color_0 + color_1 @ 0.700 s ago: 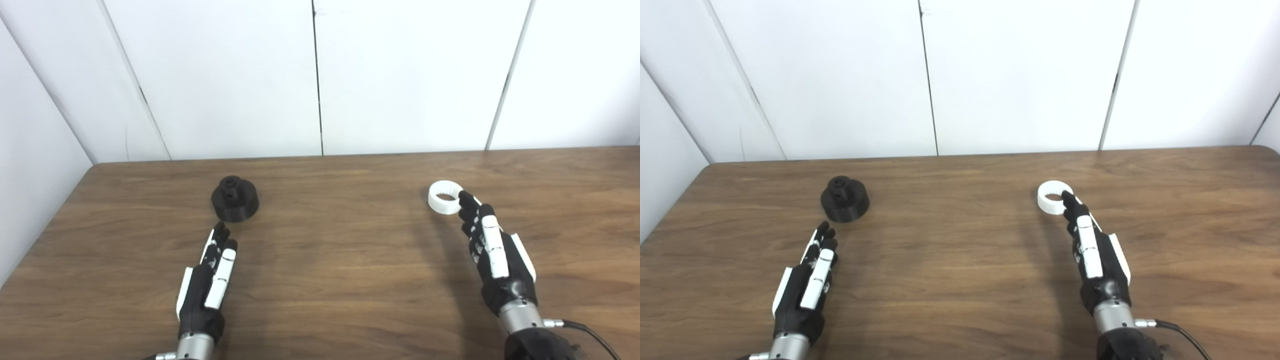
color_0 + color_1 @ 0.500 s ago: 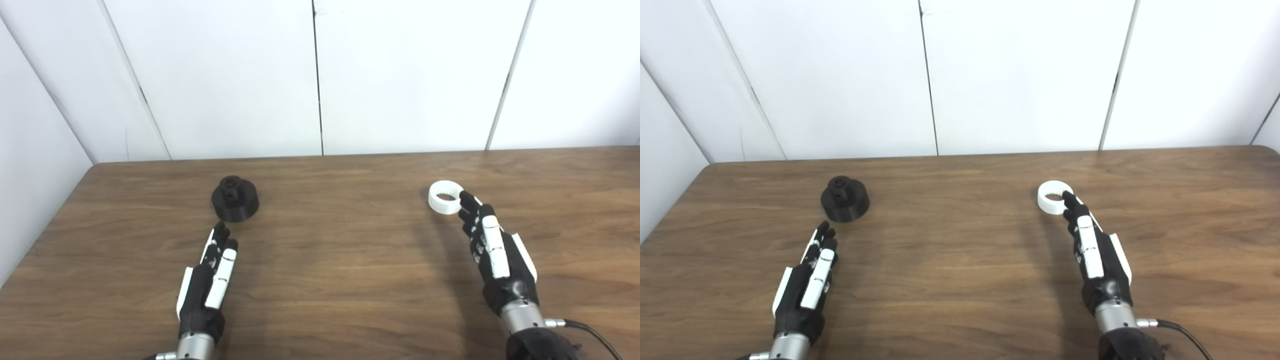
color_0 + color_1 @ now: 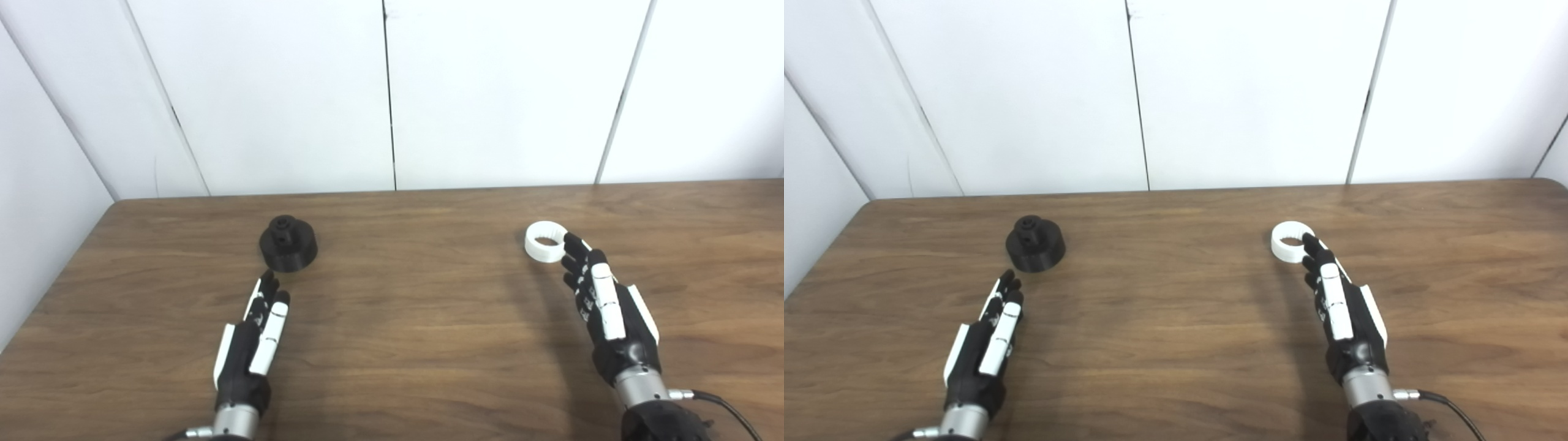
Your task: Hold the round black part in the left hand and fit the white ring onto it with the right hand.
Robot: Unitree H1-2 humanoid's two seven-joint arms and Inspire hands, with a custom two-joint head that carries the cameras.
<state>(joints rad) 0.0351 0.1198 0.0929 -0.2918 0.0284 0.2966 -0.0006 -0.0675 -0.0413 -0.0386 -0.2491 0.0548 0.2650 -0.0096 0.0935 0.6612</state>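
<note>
Left hand (image 3: 252, 343) slightly farther left.

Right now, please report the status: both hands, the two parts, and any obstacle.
Left hand open, short of black part. Right hand open, fingertips at white ring. Both parts on table, apart. Nothing between them.

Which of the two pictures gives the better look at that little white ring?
The left eye view: the white ring shows ridges on its inner wall there. The right eye view shows the same ring with the right hand fingertip covering a bit more of its rim.
</note>
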